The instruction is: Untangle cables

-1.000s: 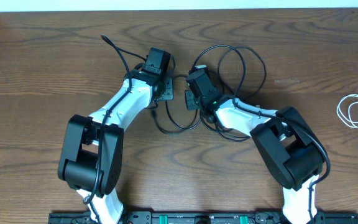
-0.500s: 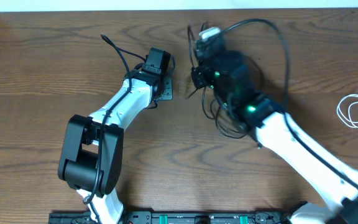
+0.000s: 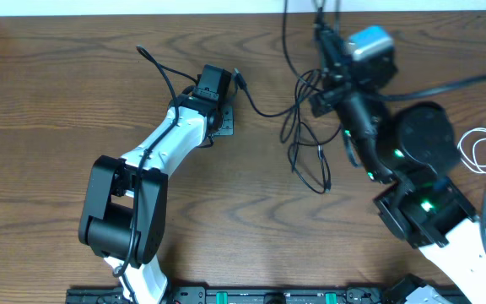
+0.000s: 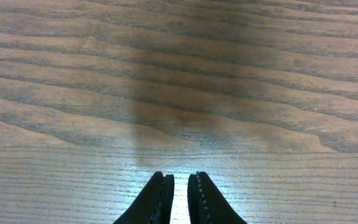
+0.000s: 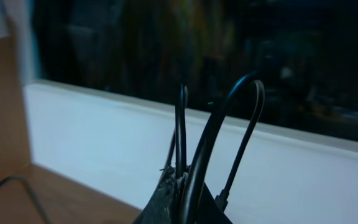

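R arm up off table: was low at centre, now raised twd camera and swung to far edge. R gripper (image 3: 323, 38) carried black cable (image 3: 293, 143) up with it; wrist view has strands standing up out of shut jaws (image 5: 182, 130). Wide loops that lay flat at centre now drawn into narrow hanging strands. Loop that lay below L arm (image 3: 175, 139) gone. Free end now just right of that arm's tip, prob. plug, too small to be sure.
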